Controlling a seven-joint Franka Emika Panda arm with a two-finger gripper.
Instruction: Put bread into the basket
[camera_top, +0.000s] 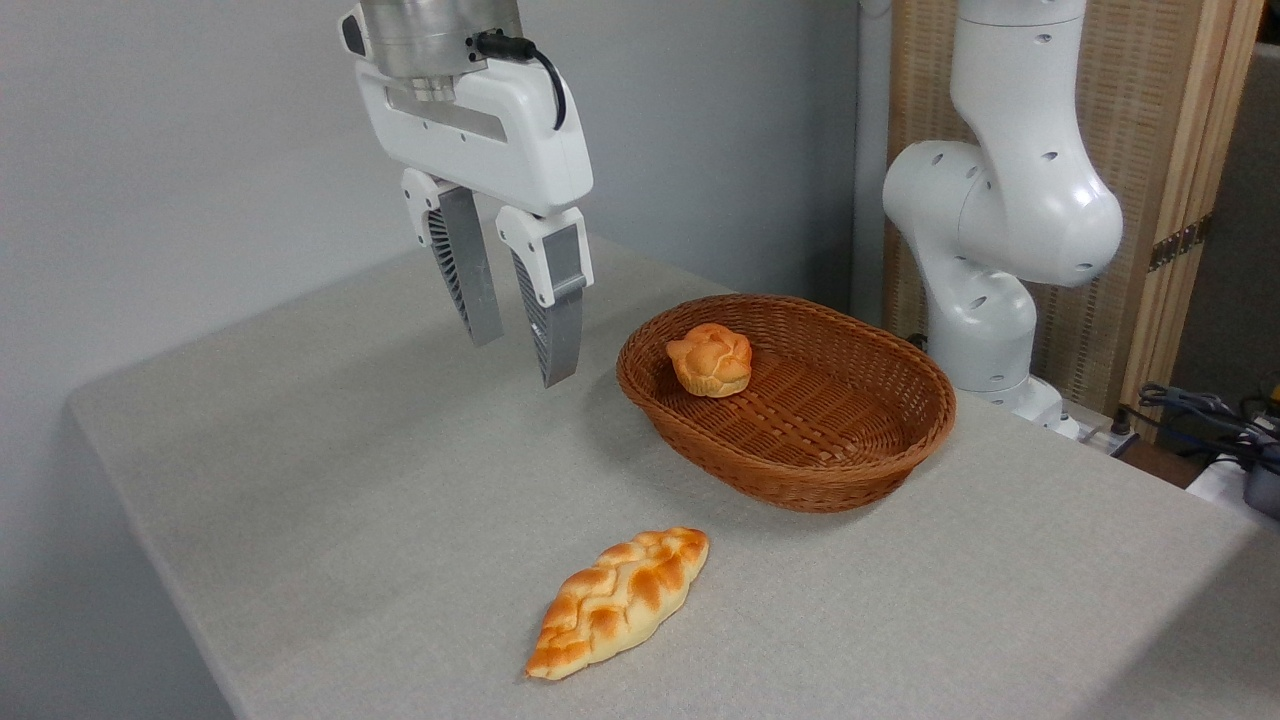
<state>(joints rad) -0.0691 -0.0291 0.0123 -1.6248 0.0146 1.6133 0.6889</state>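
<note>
The bread (620, 602), a braided golden-orange loaf with pointed ends, lies on the grey table near its front edge. Behind it and to the right stands the oval brown wicker basket (880, 440). A small round orange bun (710, 359) rests inside the basket at its left end. My gripper (520, 355) hangs in the air left of the basket, well above and behind the bread. Its two grey fingers point down, stand apart, and hold nothing.
The robot's white base and lower arm (1000, 230) rise behind the basket at the right. Cables and dark gear (1215, 420) lie past the table's right edge. The table's left edge (130, 500) runs diagonally toward the front.
</note>
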